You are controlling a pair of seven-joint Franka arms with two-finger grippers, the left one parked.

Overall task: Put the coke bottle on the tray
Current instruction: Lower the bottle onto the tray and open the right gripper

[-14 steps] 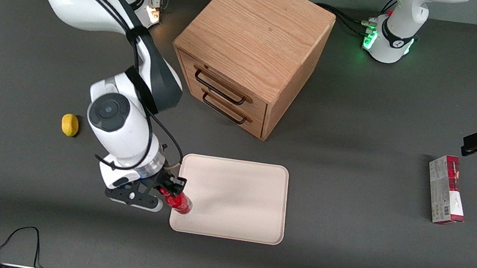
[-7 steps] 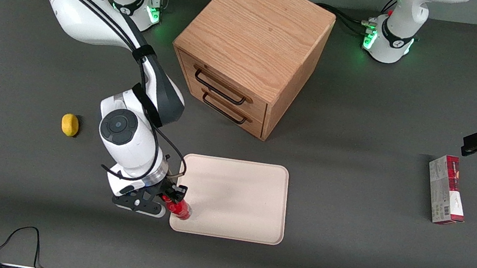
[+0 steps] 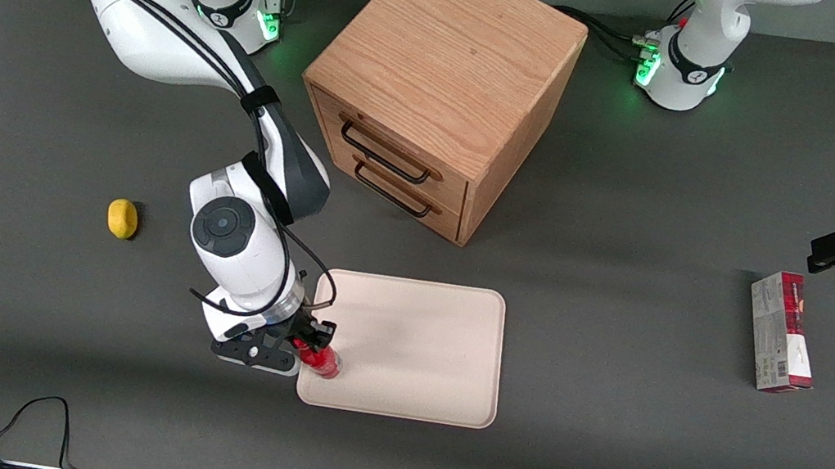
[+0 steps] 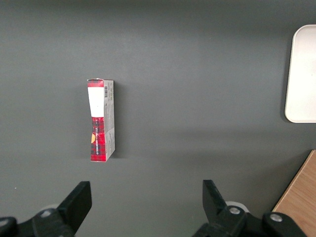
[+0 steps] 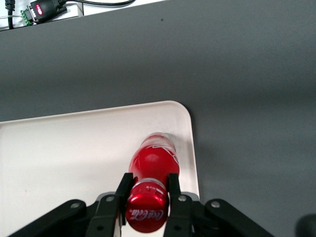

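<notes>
Our right gripper [image 3: 307, 350] clamps the coke bottle [image 3: 322, 362] just under its red cap, one finger [image 5: 123, 190] on each side of the neck, over the tray [image 3: 417, 350] corner that lies nearest the front camera at the working arm's end. The bottle hangs close to upright, its long axis running from the cap between our fingers down to the base, which sits just inside the tray's rim at that corner; the wrist view shows the red body over cream tray with the rounded corner right beside it. We cannot tell whether the base already touches the tray. We judge that the set-down turns on this narrow margin: the tray's middle lies toward the parked arm's end from the bottle, so a short shift that way before lowering would keep the base off the rim.
</notes>
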